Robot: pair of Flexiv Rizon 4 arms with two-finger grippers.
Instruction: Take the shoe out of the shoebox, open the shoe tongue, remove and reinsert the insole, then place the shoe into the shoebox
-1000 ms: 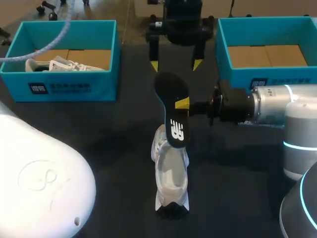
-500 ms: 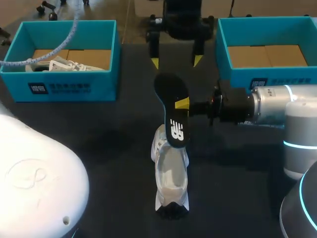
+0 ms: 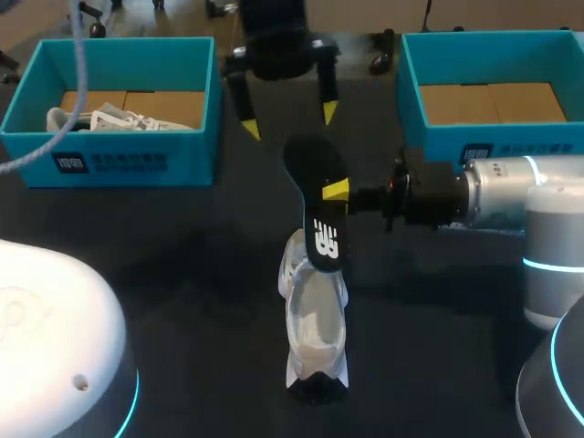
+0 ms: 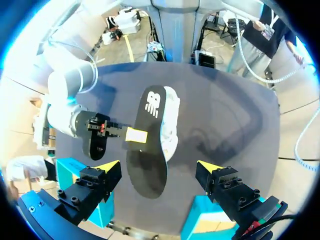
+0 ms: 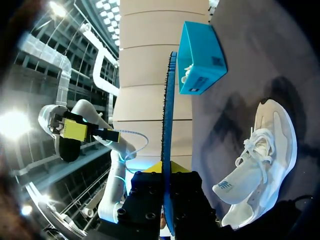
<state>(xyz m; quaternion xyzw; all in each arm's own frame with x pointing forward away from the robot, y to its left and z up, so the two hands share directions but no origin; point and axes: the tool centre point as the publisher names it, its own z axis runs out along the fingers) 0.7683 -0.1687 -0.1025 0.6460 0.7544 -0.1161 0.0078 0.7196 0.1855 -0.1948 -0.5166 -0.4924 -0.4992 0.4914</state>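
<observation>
A white shoe [image 3: 315, 319] stands on the dark table, toe toward the far side. Above it hangs its black insole [image 3: 318, 205], tilted, heel end down over the shoe's opening. My right gripper [image 3: 336, 190] comes in from the right and is shut on the insole's edge. In the right wrist view the insole [image 5: 167, 125] is edge-on between the fingers, with the shoe [image 5: 260, 165] below and beside it. My left gripper [image 3: 288, 121] hovers open beyond the insole, holding nothing. In the left wrist view the insole [image 4: 147, 145] and shoe [image 4: 172, 120] lie ahead of its open fingers.
A teal shoebox [image 3: 128, 160] at the far left holds another white shoe [image 3: 109, 119]. A second teal shoebox [image 3: 493, 141] with a bare cardboard floor stands at the far right, just behind my right arm.
My left gripper has shifted left and a little nearer along the far side of the table, still open. The right gripper, insole and shoe have not moved.
</observation>
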